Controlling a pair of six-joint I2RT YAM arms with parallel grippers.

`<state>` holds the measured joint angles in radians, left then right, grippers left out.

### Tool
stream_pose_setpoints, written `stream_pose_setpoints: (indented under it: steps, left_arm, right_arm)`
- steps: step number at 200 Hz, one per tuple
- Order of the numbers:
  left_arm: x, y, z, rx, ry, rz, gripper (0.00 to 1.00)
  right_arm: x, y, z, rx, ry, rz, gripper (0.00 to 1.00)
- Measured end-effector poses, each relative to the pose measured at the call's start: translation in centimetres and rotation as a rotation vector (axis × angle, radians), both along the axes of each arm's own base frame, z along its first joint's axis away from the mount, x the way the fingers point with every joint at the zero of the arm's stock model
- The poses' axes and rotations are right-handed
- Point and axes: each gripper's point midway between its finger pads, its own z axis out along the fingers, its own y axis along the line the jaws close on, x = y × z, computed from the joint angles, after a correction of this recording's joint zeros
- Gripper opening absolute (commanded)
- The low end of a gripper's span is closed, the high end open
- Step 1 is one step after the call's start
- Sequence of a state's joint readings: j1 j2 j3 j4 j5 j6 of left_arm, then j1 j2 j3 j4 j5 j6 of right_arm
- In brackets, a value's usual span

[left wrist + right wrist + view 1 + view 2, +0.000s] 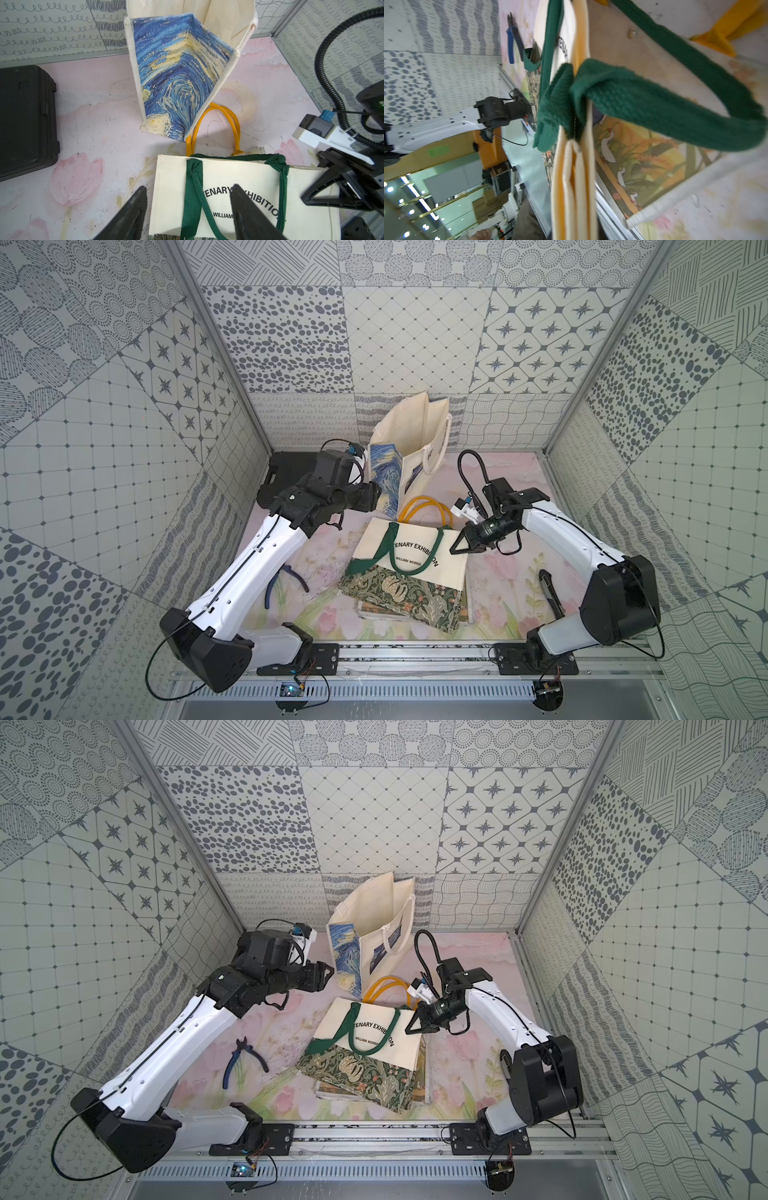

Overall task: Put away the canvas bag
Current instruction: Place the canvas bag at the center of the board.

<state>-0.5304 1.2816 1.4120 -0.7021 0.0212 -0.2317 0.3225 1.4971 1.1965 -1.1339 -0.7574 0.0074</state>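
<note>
Cream canvas bag [446, 572] with black lettering and a leafy printed lower panel: lies flat on the pink flowered tabletop [503, 589], just in front of the upright open tote with the blue swirling-sky print [409, 439]. It rests on a second flat bag with a goose print [643, 162], whose yellow handles [235, 128] poke out toward the upright tote.

Right gripper [457, 549]: at the canvas bag's corner nearest the upright tote, on the right arm's side. Jaws together. In the right wrist view a fold of cream cloth runs down to where they sit, and that corner is raised off the goose bag. I read that as a pinch on the side edge, though the jaws themselves are out of frame.

Left gripper [189, 187]: jaws apart, empty, close beside the upright tote's blue face.

Handling, my judgement: light, limp cloth, not fragile, and the rough weave means little slip. Held by one pinch it will sag and fold. The green webbing handles [654, 104] are the firm hold; otherwise take the stitched top hem at both corners. Watch that the goose bag does not drag along.
</note>
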Motion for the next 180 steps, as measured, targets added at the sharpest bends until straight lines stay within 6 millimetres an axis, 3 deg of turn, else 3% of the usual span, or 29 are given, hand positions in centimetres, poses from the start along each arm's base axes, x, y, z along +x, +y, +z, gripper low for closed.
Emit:
stream_pose_setpoints:
  steps: [30,62,90,116,136,180]
  left_arm:
    - [0.1,-0.1,-0.1,-0.001,0.001,-0.001,0.65]
    - [0.2,-0.2,-0.2,-0.002,0.005,-0.005,0.65]
    - [0.2,-0.3,-0.4,-0.003,0.012,-0.010,0.65]
    - [0.2,-0.4,-0.4,-0.005,0.013,-0.011,0.65]
    - [0.2,-0.4,-0.3,-0.005,0.012,-0.012,0.65]
    - [0.2,-0.3,-0.4,-0.006,0.013,-0.012,0.66]
  right_arm:
    - [1.5,-1.8,0.0,-0.162,-0.107,0.000,0.00]
    - [3.3,-2.9,1.6,-0.252,-0.220,-0.003,0.00]
    - [3.8,-2.0,2.8,-0.286,-0.292,0.066,0.00]
    - [2.9,-0.2,2.6,-0.293,-0.328,0.157,0.00]
    - [2.1,0.0,1.6,-0.285,-0.290,0.173,0.00]
    - [-0.3,-1.1,-2.9,-0.318,-0.085,0.141,0.00]
